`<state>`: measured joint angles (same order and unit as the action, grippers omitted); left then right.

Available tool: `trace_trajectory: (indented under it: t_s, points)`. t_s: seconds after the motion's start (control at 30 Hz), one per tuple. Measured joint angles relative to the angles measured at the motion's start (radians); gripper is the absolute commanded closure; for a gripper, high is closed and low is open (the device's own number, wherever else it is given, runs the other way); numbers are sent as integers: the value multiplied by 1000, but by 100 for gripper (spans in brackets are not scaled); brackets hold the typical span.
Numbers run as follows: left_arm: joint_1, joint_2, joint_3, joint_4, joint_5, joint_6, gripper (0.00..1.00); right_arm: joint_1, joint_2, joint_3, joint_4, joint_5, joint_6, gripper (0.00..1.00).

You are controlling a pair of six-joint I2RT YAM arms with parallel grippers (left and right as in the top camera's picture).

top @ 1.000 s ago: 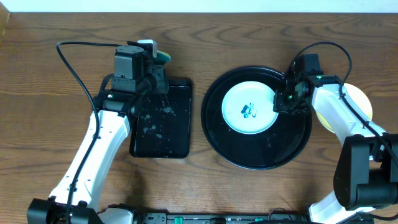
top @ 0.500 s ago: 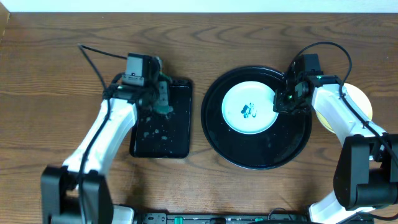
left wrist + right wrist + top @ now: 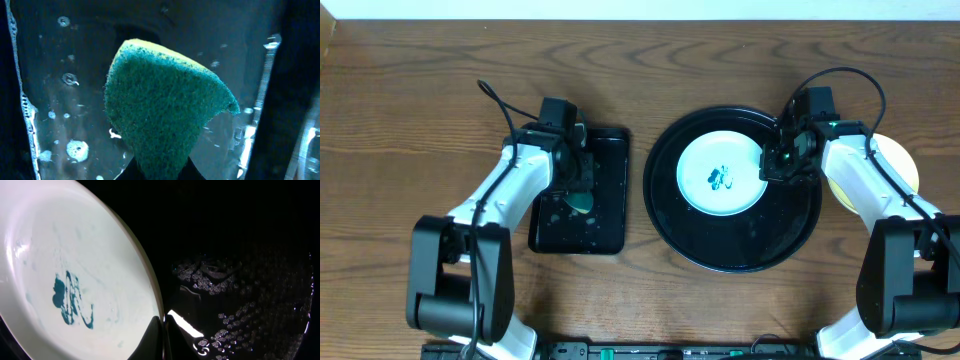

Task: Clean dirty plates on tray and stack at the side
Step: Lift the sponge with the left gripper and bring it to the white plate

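Left gripper (image 3: 580, 187) clamps sponge (image 3: 160, 115), wet rectangular tray (image 3: 607, 225) below fingers; right gripper (image 3: 162, 330) pinches scribbled plate (image 3: 75, 270) rim, round tray (image 3: 240, 255) right of fingers.

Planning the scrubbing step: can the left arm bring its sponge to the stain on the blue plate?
Probably yes: the stain sits uncovered on the plate, the right gripper pinches only its right rim, and nothing stands between it and the sponge.
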<state>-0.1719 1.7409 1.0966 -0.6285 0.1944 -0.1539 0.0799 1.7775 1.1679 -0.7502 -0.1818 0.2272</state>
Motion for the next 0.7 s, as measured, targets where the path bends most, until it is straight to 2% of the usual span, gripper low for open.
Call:
trace_trajectory:
  t_s: [0.1,0.3,0.7]
  points:
    - [-1,-46,5,16,35,-15,93,10,0,0,-1,1,0,99]
    - [-61,-137,38,146,98,-83,93,82,0,-28,43,-1,5,99]
    - [-373,-31,44,320,107,-179,92,108,-6,-177,207,-4,70,99]
